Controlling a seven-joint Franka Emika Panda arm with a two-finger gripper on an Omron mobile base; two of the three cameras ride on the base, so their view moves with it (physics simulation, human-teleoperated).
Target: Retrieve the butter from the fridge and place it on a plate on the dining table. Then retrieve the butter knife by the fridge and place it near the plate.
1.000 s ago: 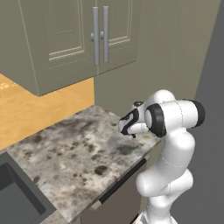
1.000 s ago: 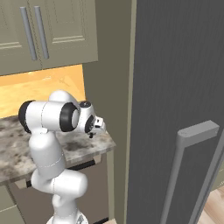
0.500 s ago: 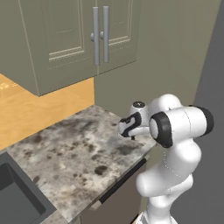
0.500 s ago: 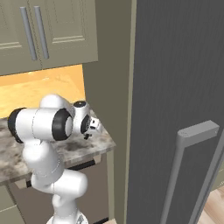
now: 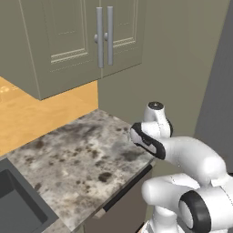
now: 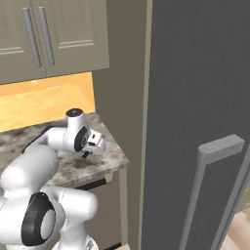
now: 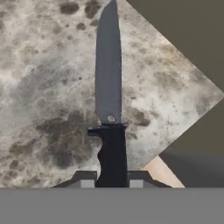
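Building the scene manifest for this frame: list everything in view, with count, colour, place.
knife: 1, dark grey blade and black handle, handle between the fingertips, over the counter
counter: 1, grey-brown marbled, below the cabinets
sink: 1, dark grey, set in the counter's near left end
cabinets: 1 pair of doors, olive-green, on the wall above the counter
cabinet handles: 2, grey bars, side by side at the door seam
backsplash: 1, orange, behind the counter
fridge: 1, dark grey, right of the counter
fridge handle: 1, grey bar, on the door
arm: 1, white with dark joints
gripper: 1, shut on the knife
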